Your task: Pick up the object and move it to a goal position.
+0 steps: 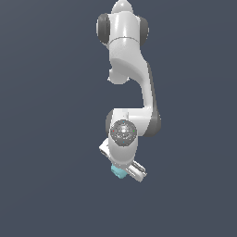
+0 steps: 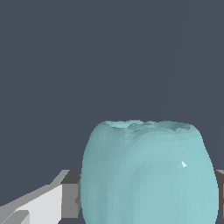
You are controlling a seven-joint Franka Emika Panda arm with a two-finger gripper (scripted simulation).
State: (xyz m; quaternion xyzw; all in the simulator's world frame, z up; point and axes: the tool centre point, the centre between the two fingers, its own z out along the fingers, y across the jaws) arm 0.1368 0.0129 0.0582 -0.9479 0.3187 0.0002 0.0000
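Block: you see the light-teal block (image 1: 118, 171) (image 2: 148, 173) sitting between the fingers (image 2: 65, 199), below the wrist.
Fingers: pressed against the block's sides, holding it.
Arm: white arm (image 1: 127, 69), bent downward.

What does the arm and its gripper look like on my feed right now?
The arm is glossy white with rounded segments and dark grey joint bands. A speckled grey round cap sits at the wrist. The gripper is white and boxy, with dark grey finger pads. No cables show.
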